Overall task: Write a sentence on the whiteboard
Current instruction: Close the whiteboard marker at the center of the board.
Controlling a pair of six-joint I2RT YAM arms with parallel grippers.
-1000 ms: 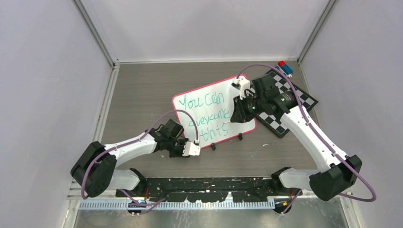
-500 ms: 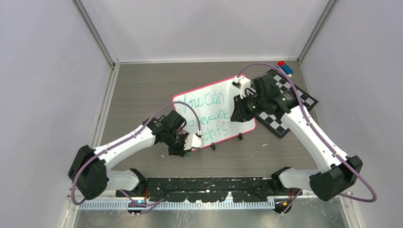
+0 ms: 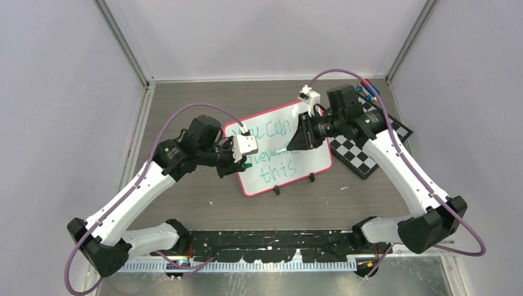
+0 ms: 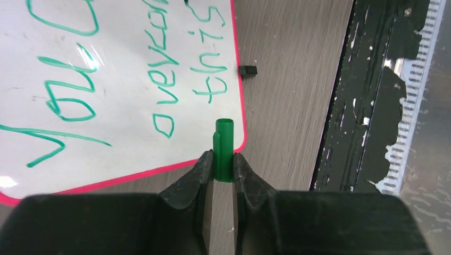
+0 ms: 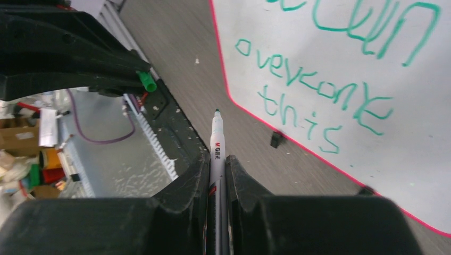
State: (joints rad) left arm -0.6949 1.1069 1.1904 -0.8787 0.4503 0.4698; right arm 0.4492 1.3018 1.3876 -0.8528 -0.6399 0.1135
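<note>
desk (image 3: 185,105): grey wood-grain surface, closed in by pale walls at the left, right and top of the overhead view.
whiteboard (image 3: 314,159) (image 4: 125,64) (image 5: 425,133): stands propped up on the desk at the centre of the overhead view, turned a little, with a pink-red rim and rounded corners.
sentence (image 3: 274,154) (image 4: 166,79) (image 5: 319,90): green handwriting in three lines, "You can", "overcome", "this". In the overhead view the left arm's head covers the start of the upper two lines.
clips (image 3: 276,190) (image 4: 248,69) (image 5: 276,139): two small black ones along the board's lower edge in the overhead view, near the word "this".
left gripper (image 3: 245,163) (image 4: 223,159): left of centre in the overhead view, over the board's left edge, its jaws closed on the green cap.
green cap (image 3: 247,165) (image 4: 224,149) (image 5: 147,82): a short tube pinched between the fingers, sticking out past the fingertips. In the left wrist view it overlaps the board's rounded corner.
right gripper (image 3: 295,140) (image 5: 217,159): above the board's upper right part, its jaws clamped on the marker.
marker (image 5: 217,135): white barrel with a bare green tip, jutting out between the fingers. In the right wrist view the tip shows against bare desk just off the board's rim, with the cap at the upper left of that frame, apart from it.
checkered board (image 3: 358,154): black and white, right of the whiteboard, partly under the right arm.
</note>
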